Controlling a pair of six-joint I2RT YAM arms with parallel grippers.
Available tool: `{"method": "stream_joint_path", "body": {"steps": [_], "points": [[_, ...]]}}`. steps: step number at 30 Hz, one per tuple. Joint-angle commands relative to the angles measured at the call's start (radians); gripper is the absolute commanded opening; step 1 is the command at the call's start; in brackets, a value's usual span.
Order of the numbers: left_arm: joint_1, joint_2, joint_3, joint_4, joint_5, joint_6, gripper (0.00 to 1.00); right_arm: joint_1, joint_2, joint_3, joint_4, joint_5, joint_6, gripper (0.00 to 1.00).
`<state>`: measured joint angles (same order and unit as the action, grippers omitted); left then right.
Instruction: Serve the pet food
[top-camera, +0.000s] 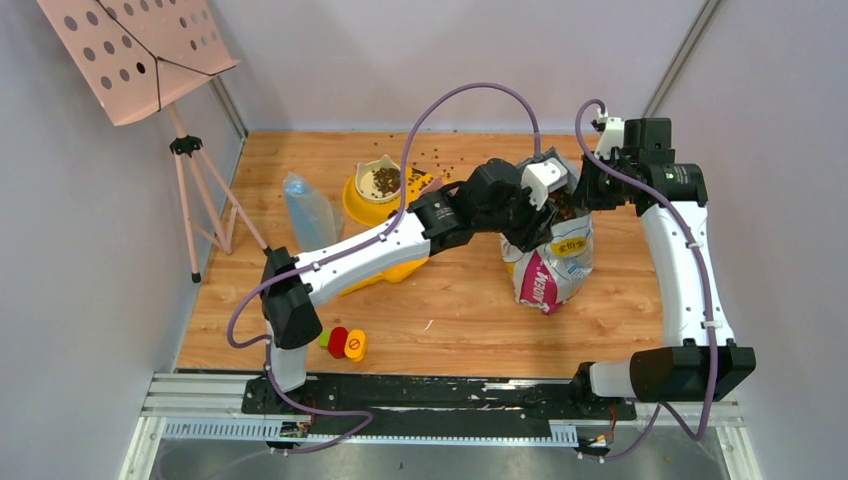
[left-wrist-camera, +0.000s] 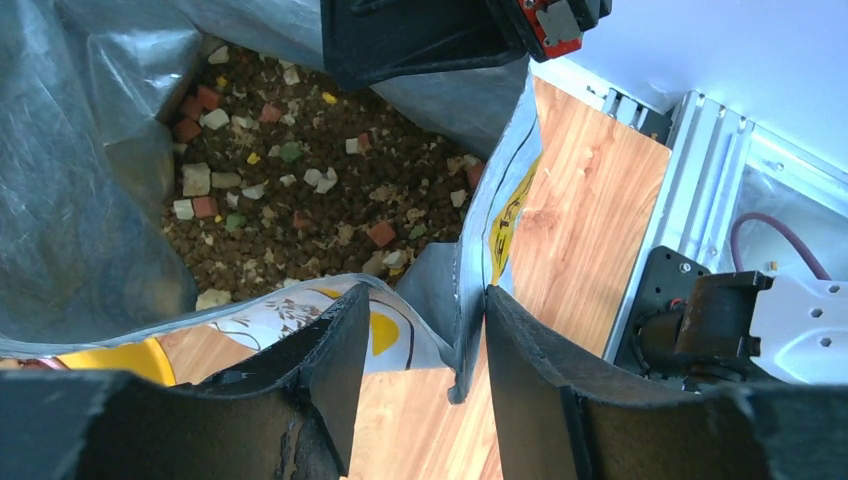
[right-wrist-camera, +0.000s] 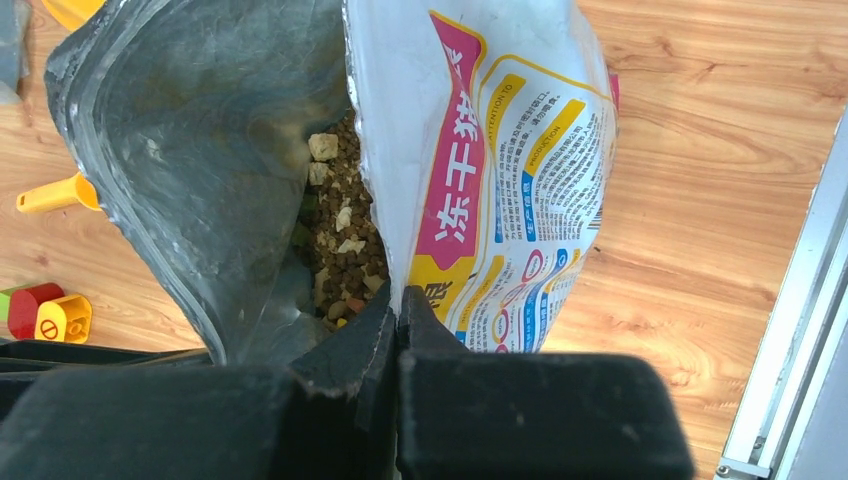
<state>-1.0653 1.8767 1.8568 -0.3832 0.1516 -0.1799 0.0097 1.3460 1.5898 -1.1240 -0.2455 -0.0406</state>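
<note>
Tiny, dry, loose pet food (left-wrist-camera: 300, 230) deep in the floppy bag (right-wrist-camera: 500, 200), likely quick to spill, so better scooped than pinched, right gripper (right-wrist-camera: 398, 315) squeezed tight on the bag's rim, left gripper (left-wrist-camera: 427, 312) spread around another edge.

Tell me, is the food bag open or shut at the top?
Open. The bag gapes in both wrist views, showing pet food inside; the right pincer pinches one rim.
</note>
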Motion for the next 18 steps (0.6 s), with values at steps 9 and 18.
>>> {"method": "stream_joint_path", "body": {"steps": [9,18], "points": [[-0.003,0.003,0.041,-0.032,0.043,0.050,0.38,-0.001,0.010,0.057,0.012,-0.105,0.085,0.00],[-0.002,-0.067,0.000,-0.048,0.072,0.196,0.03,-0.048,0.053,0.161,-0.018,-0.109,0.074,0.06]]}}
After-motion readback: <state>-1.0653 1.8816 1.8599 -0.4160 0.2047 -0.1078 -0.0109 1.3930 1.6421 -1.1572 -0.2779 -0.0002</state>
